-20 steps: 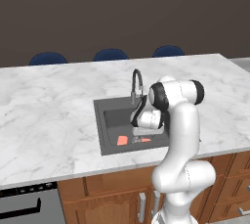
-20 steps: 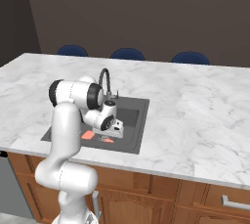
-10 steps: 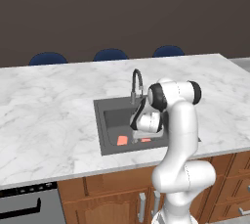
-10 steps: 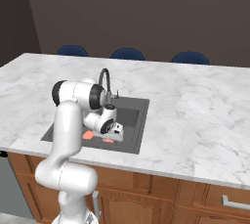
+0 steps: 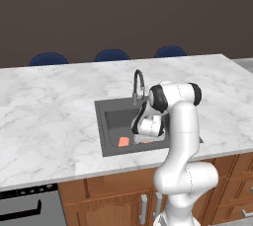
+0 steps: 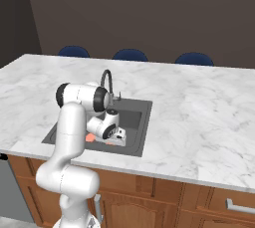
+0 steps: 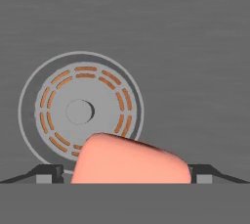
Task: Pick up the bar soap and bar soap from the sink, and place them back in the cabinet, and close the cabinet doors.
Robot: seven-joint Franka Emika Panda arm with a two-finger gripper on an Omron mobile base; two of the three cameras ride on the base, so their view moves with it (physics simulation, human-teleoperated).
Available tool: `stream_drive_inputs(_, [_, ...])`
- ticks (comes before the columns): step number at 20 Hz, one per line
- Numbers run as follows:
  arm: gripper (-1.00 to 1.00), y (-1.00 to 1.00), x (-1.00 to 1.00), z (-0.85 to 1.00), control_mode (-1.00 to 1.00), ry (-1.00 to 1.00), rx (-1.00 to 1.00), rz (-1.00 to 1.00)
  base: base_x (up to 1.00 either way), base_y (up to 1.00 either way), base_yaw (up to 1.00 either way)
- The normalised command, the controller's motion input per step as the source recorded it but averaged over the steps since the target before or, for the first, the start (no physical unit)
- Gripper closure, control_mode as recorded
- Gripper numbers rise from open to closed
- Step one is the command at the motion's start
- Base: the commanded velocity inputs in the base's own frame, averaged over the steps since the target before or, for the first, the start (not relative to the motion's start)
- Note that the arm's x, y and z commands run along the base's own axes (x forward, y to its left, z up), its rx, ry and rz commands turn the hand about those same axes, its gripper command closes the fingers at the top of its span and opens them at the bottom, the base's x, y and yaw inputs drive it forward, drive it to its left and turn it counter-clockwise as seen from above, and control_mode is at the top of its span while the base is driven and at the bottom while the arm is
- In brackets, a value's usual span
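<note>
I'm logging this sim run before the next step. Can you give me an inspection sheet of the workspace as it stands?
Surface: white marble counter, with a dark sink set in it.
Job's things: one bar soap lies between the fingertips, overlapping the drain strainer; second bar soap lies on the sink floor.
Clutter: nothing seen.
Grippers: gripper low in the sink, fingertips either side of the bar; grip cannot be told.
Cables: nothing seen.
Surroundings: faucet, blue chairs, wooden drawers.
</note>
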Motion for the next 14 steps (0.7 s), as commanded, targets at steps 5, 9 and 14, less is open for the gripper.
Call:
stream_drive_inputs(5, [-1.00, 0.00, 0.00, -0.18, -1.00, 0.00, 0.00, 0.00, 0.00, 0.00, 0.00])
stream_drive_inputs(9, [-1.00, 0.00, 0.00, -0.07, -1.00, 0.00, 0.00, 0.00, 0.00, 0.00, 0.00])
stream_drive_inputs(14, [-1.00, 0.00, 0.00, 0.00, -1.00, 0.00, 0.00, 0.00, 0.00, 0.00, 0.00])
